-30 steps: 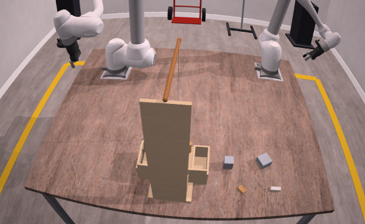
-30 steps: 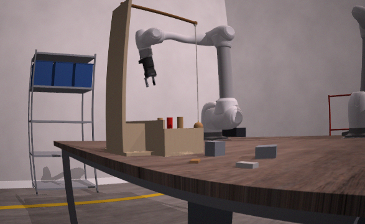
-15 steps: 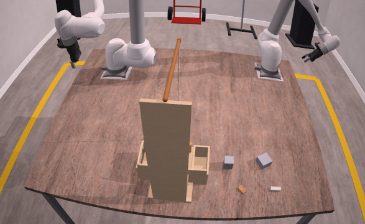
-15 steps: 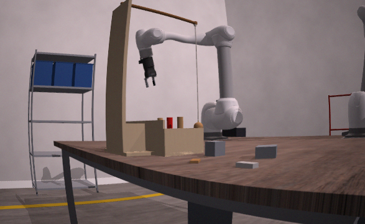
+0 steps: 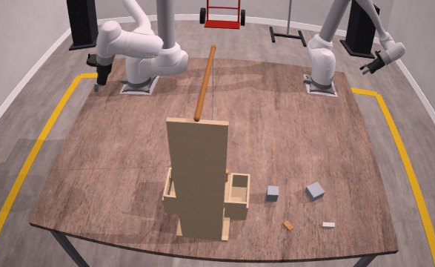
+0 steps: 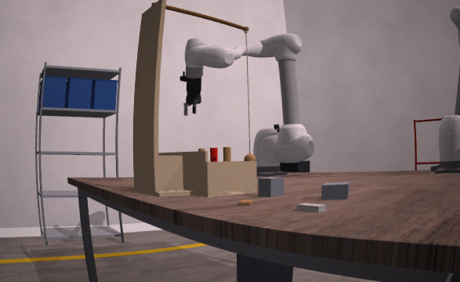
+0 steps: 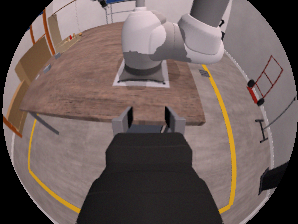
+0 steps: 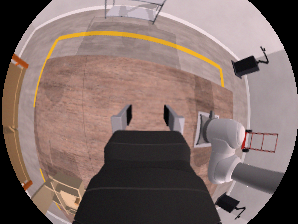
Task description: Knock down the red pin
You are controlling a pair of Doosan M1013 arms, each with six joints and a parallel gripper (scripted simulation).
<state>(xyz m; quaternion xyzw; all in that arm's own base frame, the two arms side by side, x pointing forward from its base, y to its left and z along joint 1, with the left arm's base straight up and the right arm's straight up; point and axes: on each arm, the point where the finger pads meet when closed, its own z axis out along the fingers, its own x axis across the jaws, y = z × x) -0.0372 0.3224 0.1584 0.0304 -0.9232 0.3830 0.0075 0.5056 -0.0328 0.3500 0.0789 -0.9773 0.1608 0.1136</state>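
Note:
A red pin point(image 6: 214, 154) stands upright between two tan pins point(image 6: 226, 154) point(image 6: 202, 150) above the wall of the tan tray point(image 6: 231, 178) point(image 5: 236, 212). The tan ball point(image 6: 250, 157) hangs on its cord point(image 6: 248, 94) point(image 5: 213, 89) from the stand's orange-brown bar point(image 6: 206, 16) point(image 5: 204, 83), to the right of the pins in the exterior view. The deck is mostly hidden. My right gripper point(image 6: 190, 110) point(image 8: 147, 111) is open and empty, high up and well away from the ball. My left gripper point(image 5: 364, 70) point(image 7: 148, 113) is open and empty, off the table's far right corner in the top view.
The tall stand board point(image 5: 198, 178) point(image 6: 147, 102) hides most of the deck in the top view. Beside the tray lie two grey blocks point(image 5: 273, 193) point(image 5: 315, 191) point(image 6: 270, 187) point(image 6: 335, 191), an orange piece point(image 5: 288, 225) point(image 6: 245, 203) and a white piece point(image 5: 328, 225) point(image 6: 311, 207).

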